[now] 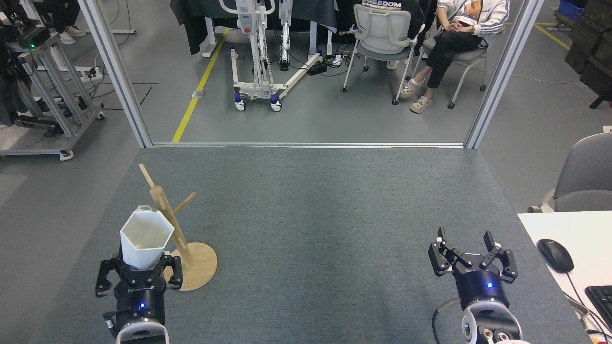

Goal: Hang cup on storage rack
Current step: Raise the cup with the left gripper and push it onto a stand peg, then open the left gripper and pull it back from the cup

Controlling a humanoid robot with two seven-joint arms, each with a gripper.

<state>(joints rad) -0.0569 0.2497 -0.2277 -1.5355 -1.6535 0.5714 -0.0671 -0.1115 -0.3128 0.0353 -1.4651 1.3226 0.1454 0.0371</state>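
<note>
A: L claw (138,272) status?
B: clamped on cup (145,237) base, rim up, near bench (306,215) front-left corner. Cup tab touching storage rack (178,234) post.
A: R claw (471,253)?
B: fingers spread, holding nothing, front-right corner.

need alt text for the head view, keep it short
The robot's left tool holds a white hexagonal cup upright against a wooden storage rack on a grey carpeted table. The right tool sits open and empty at the right.
</note>
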